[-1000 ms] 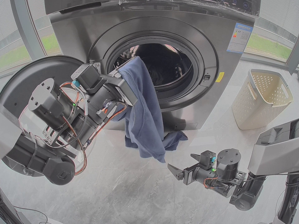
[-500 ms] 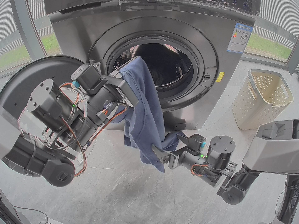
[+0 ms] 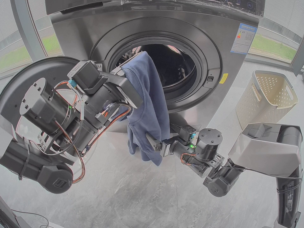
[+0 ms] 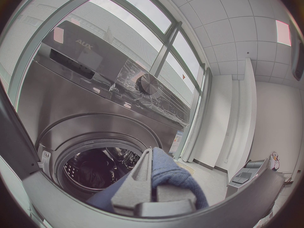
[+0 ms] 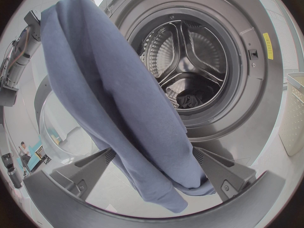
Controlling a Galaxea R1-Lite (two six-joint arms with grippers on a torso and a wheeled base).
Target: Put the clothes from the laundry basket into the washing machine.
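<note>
Blue garment [image 3: 148,111] hangs before drum [image 3: 179,67]; basket [image 3: 253,109] aside.

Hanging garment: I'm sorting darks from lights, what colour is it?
The garment is plain blue, clearest in the right wrist view.

Left hand [image 4: 155,174] raised, clamped; right hand [image 5: 152,152] lower, fingers spread.

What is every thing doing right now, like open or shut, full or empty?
washing machine door, open wide.
drum, holds a dark garment.
blue garment, hanging before the opening.
left gripper, jaws shut on the blue garment.
right gripper, jaws open around the blue garment's lower end.
laundry basket, on the floor, no clothes visible inside.
</note>
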